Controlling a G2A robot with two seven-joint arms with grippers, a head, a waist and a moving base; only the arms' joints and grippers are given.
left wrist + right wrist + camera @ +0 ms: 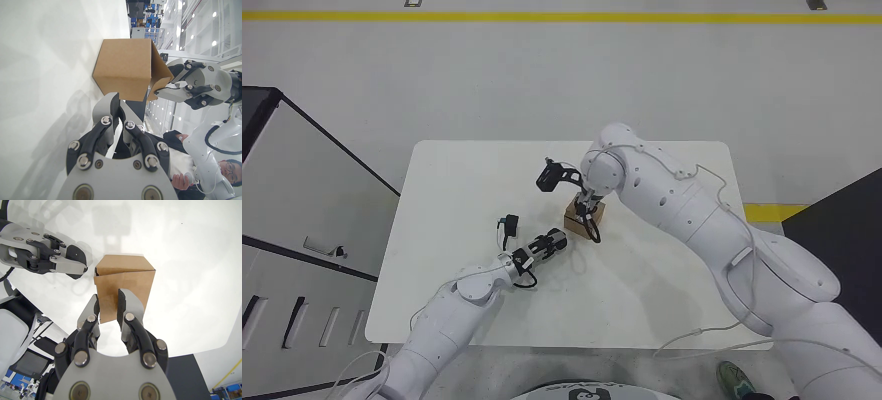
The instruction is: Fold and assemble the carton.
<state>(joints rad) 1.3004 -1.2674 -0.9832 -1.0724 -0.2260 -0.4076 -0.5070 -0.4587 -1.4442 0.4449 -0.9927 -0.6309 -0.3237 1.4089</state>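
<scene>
Mid-table [662, 300] | right pincer [108, 294] partly open at flap of carton [124, 283]; left pincer [117, 100] clenched empty, just beside carton

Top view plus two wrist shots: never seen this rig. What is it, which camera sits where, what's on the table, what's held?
It is a two-armed robot working at a white table. The top view looks down from a camera above its arms. The other two pictures come from a camera on each wrist, so each shows its own gripper up close. One thing stands on the table: a small brown carton, folded into a box with its top flap raised. The right gripper is partly open at that flap. The left gripper is shut, holds nothing, and sits just beside the carton, not touching it.
</scene>
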